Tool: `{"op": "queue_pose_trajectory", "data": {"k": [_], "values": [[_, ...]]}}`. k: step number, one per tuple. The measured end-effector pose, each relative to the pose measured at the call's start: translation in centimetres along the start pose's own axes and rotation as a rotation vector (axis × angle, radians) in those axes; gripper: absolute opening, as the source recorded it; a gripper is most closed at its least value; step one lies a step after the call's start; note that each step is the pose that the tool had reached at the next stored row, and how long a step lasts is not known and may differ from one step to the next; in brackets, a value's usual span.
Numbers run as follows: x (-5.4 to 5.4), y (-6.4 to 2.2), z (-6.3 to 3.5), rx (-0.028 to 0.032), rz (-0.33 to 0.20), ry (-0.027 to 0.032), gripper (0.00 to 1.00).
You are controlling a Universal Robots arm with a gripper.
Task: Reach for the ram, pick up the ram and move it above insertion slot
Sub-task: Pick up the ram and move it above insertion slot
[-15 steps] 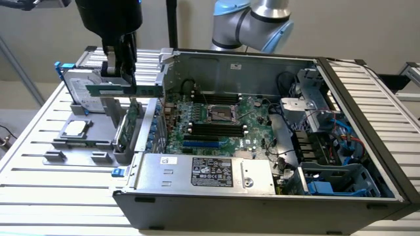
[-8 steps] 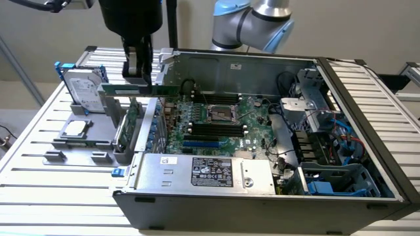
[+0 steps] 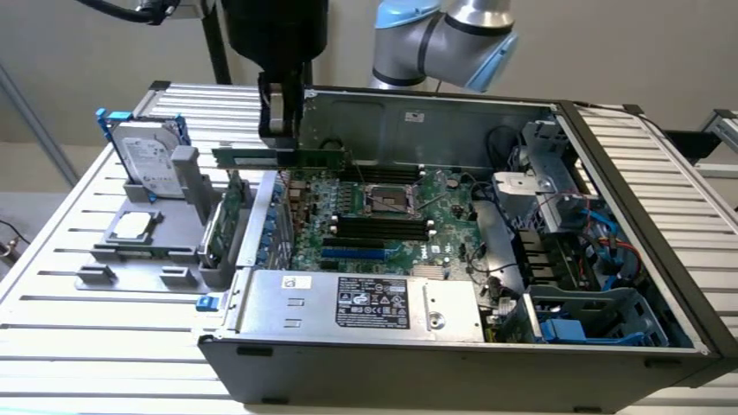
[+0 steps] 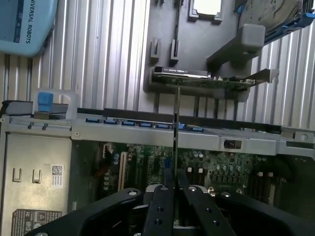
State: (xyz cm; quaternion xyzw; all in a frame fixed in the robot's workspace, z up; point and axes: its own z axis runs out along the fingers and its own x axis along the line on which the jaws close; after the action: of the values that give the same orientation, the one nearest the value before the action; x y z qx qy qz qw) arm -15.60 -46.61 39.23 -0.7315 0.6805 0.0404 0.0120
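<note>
— Green and thin, the ram [image 3: 280, 156] hangs level in the air over the open computer case [image 3: 461, 346], well above the circuit board [image 3: 381, 212] and across the case wall on the exterior view's left. From the wrist camera it appears edge-on, a dark sliver [image 4: 176, 132] running away from the fingers.

— Who has hold of it?

— The gripper [image 3: 280, 130]. Its black fingers [image 4: 160, 206] are pressed together on the stick from both sides, so it is clamped, gripping the ram by its upper edge.

— What lies under it?

— Black memory slots [image 3: 381, 226] further along on the circuit board, beside the square processor socket [image 3: 386, 199]. The ram is clear of the board, touching nothing but the fingers.

— And outside the case?

— On the ribbed metal table [image 3: 69, 259] a grey holder [image 3: 150, 251] stands just beside the case. A silver hard drive [image 3: 150, 160] leans upright at its back, a larger green card [image 4: 211, 78] with a metal bracket stands in it on edge, and a small square chip [image 3: 130, 226] lies flat on it.

— Anything in front?

— A silver power supply box [image 3: 358, 307] with a black label sits in the near corner of the case.
</note>
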Motion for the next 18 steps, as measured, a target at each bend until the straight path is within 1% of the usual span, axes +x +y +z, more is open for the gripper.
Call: {"op": "queue_pose_trajectory", "data": {"k": [3,5,18], "values": [[-0.1,-1.15,-0.04,0.0000,0.000,-0.0004,0.13],[-0.3,-1.76,-0.03,0.0000,0.000,-0.0004,0.13],[-3.7,-4.93,0.33,0.0001,0.000,-0.0004,0.13]]}}
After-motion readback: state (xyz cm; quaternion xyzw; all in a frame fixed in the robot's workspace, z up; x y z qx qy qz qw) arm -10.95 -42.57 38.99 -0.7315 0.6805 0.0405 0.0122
